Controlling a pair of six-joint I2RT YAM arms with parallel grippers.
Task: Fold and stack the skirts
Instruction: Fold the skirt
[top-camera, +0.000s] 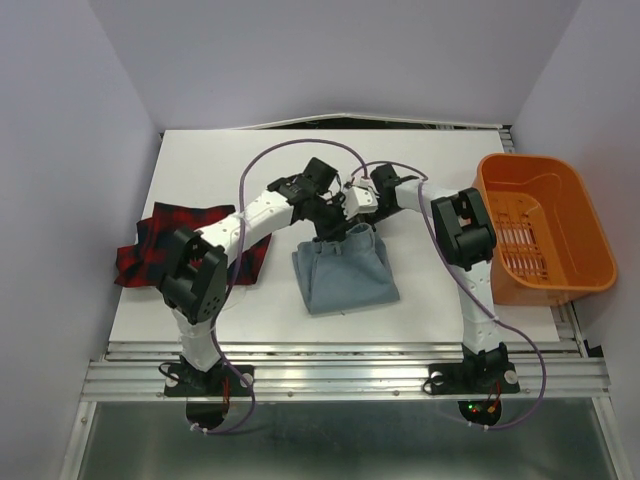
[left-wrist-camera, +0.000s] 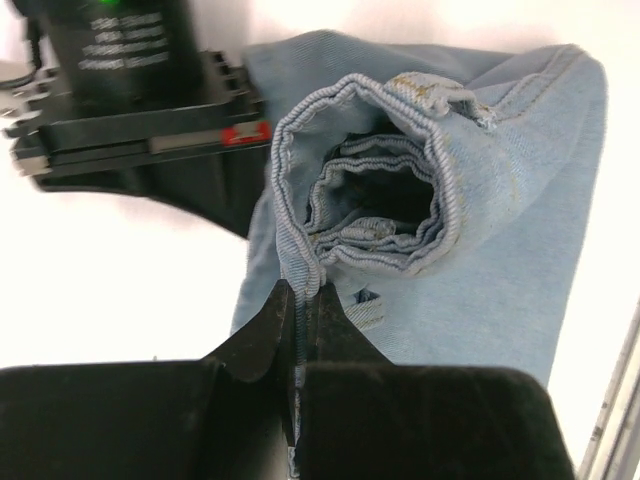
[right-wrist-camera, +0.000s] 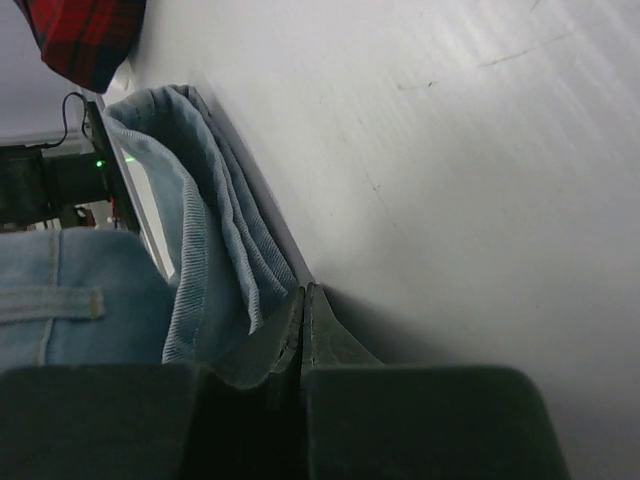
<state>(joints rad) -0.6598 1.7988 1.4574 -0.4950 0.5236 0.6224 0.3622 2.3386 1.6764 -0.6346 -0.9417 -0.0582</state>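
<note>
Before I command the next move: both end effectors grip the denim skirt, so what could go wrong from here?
The left end effector and right end effector pinch only thin edges of the denim skirt; either could slip. The left arm's elbow hangs over the plaid skirt and might drag it.

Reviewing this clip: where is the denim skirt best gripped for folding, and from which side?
Take the denim skirt by its waistband, at the far edge, coming from above and beyond it. That edge is a thick stitched seam standing off the table, while the rest lies flat. The left gripper and right gripper each have jaws shut on it.
</note>
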